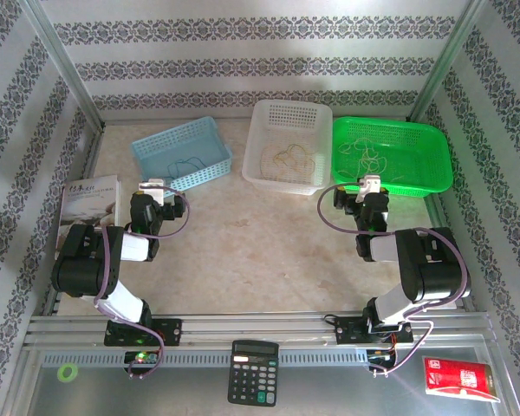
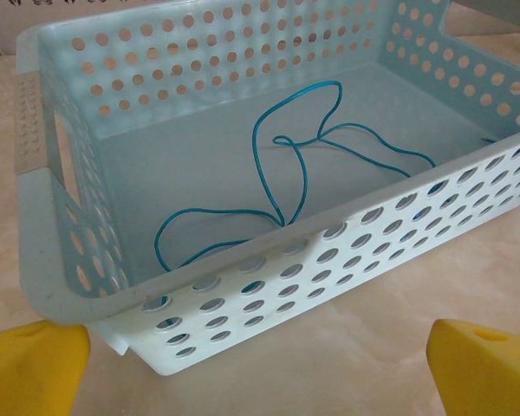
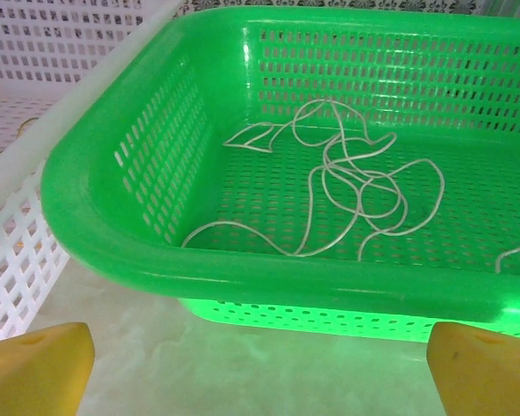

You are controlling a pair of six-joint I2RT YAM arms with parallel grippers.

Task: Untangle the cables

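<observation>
Left gripper (image 2: 260, 368): held wide open and empty, poised just before the near wall of the blue basket (image 2: 269, 286).
Blue cable (image 2: 280, 139): laid loose on the blue basket's floor in a few open loops, apart from the other colours.
White basket (image 1: 290, 106): yellowish-tan cables (image 1: 286, 158) are heaped in the middle. From above it cannot be told whether they are knotted, though it seems likely.
Green basket (image 3: 243, 269): whitish cables (image 3: 355, 186) are spread on its floor in crossing loops.
Right gripper (image 3: 260, 373): released, nothing grasped, set low before the green basket's near rim.
Step in hand: judged to be a reach into a basket for one strand. A single loop is best pinched near a free end and lifted slowly, so that crossings are drawn out rather than tightened.
In the way: the basket walls must be cleared from above, and a thin strand could be snagged in the perforations.
Around: a booklet (image 1: 91, 198) beside the left arm, and a calculator (image 1: 254, 371) and a red packet (image 1: 459, 378) at the near edge. Nothing is obstructed by them.
</observation>
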